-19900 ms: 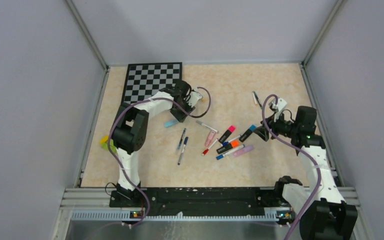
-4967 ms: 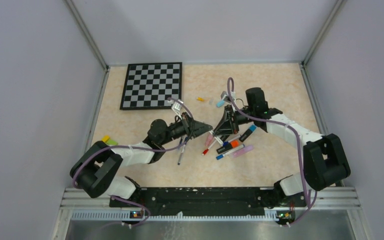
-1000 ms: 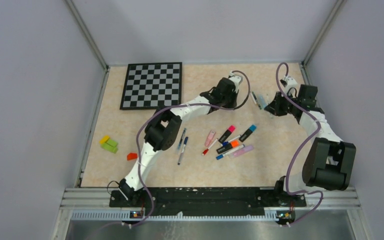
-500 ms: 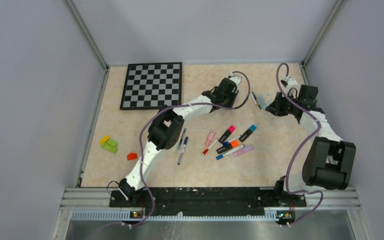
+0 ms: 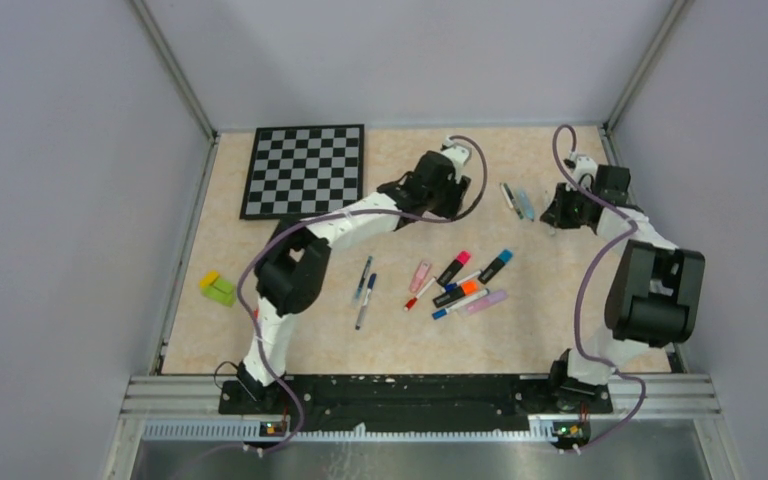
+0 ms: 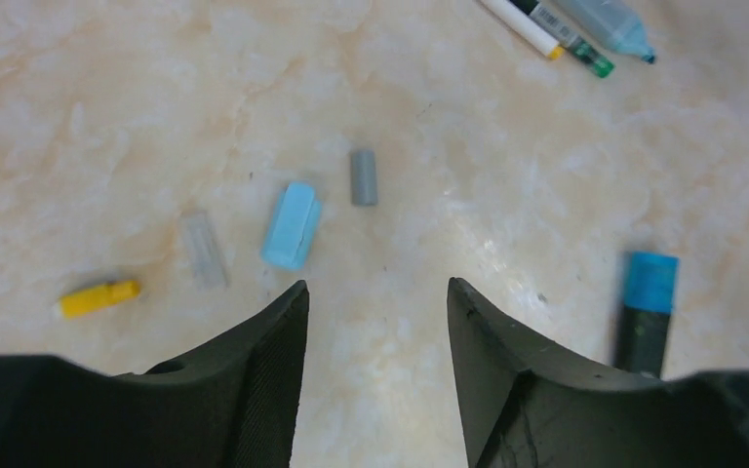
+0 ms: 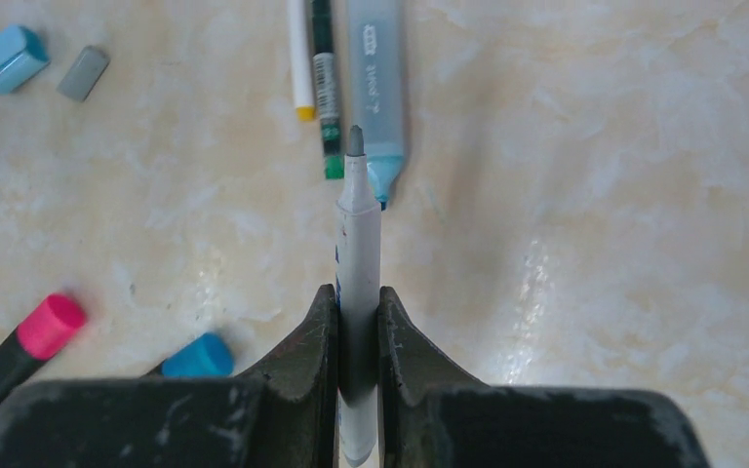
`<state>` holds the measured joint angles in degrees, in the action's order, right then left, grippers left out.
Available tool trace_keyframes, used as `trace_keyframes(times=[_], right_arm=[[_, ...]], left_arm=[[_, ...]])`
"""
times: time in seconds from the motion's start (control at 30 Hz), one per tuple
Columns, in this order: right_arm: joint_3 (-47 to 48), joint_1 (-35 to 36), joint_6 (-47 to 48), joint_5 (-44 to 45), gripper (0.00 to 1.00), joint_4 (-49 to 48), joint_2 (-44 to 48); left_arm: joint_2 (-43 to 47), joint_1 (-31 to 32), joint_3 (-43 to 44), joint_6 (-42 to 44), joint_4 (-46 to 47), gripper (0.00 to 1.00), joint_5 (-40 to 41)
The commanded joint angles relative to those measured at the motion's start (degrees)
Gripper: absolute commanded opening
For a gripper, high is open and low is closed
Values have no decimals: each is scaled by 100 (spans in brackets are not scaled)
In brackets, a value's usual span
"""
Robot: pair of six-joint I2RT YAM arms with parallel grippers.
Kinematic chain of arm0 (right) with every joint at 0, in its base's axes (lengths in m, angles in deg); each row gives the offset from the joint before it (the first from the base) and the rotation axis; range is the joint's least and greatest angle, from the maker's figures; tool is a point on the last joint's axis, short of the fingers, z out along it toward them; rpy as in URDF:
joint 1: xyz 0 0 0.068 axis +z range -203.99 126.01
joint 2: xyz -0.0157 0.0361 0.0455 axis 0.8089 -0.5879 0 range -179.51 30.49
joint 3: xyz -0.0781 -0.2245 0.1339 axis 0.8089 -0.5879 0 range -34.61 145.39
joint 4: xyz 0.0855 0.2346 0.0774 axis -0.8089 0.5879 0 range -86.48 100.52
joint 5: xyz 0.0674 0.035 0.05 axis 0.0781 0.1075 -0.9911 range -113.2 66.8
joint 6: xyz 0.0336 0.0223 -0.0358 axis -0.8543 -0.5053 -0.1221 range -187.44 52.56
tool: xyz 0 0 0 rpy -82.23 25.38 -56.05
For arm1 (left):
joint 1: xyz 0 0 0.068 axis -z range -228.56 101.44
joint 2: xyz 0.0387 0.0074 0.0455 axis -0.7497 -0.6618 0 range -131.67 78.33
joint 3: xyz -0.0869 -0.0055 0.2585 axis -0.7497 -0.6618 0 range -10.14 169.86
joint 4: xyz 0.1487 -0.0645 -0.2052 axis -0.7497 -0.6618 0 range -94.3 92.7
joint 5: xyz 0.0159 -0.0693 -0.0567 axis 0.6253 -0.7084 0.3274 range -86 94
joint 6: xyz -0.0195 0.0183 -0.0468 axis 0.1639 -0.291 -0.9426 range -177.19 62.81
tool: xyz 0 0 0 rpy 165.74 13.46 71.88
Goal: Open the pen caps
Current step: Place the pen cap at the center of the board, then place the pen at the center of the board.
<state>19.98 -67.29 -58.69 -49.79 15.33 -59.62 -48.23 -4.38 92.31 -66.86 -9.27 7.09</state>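
Observation:
My left gripper (image 6: 375, 292) (image 5: 432, 198) hovers open over the tabletop with nothing between its jaws. Just beyond its fingertips lie loose pen caps: a light blue one (image 6: 291, 226), a grey one (image 6: 363, 176), a clear one (image 6: 202, 250) and a yellow one (image 6: 98, 297). My right gripper (image 7: 358, 292) (image 5: 558, 214) is shut on a white pen (image 7: 357, 234), whose bare grey tip points away from me. Past that tip lie three uncapped pens (image 7: 327, 88) (image 5: 516, 200). Capped markers and pens lie in a cluster (image 5: 460, 280) at mid-table.
A chessboard (image 5: 305, 170) lies at the back left and a yellow-green block (image 5: 218, 288) at the left edge. Two thin blue pens (image 5: 365, 285) lie left of the cluster. A black marker with a blue cap (image 6: 649, 312) lies to the right of my left jaws.
My left gripper has opened and moved to the right. The right gripper has shifted towards the back of the table and now has the white pen in it.

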Motion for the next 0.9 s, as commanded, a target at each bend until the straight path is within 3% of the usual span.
trace_keyframes(times=[0.0, 0.3, 0.6, 0.87], right_arm=[[846, -67, 63, 478, 0, 11, -631], [2107, 121, 352, 1041, 0, 539, -1901], [2870, 495, 300, 1656, 2, 836, -2627], [2995, 639, 272, 1767, 9, 993, -2837]], left_arm=[[1790, -15, -1273, 121, 972, 63, -68], [4150, -126, -3779, -90, 1392, 97, 410], [5852, -191, -5256, -478, 1358, 99, 422], [6693, -196, -5827, -834, 1063, 99, 473]])
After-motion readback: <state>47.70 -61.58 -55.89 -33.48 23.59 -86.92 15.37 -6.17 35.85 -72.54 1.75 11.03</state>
